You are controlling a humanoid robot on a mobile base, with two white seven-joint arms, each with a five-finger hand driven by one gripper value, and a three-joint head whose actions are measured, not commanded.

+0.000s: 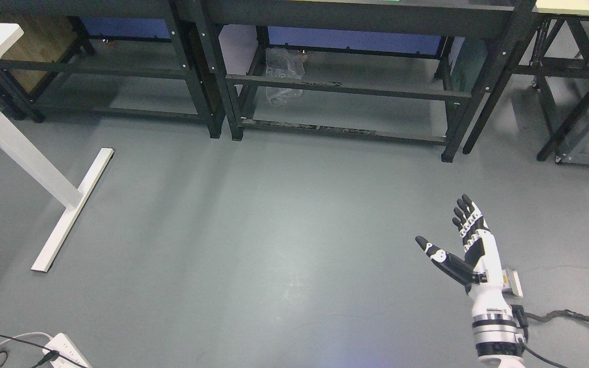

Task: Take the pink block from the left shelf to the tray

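My right hand (450, 232) rises from the lower right of the head view over the grey floor. Its fingers are straight and spread, the thumb held out to the left, and it holds nothing. No pink block, shelf content or tray shows in this view. The left arm is out of the picture.
Black metal racks (345, 87) line the back, with a crumpled clear plastic bag (284, 74) behind the middle one. A white table leg and foot (69, 204) stand at the left. A white power strip (67, 350) and cables lie at the bottom left; more cables (570, 317) at the bottom right.
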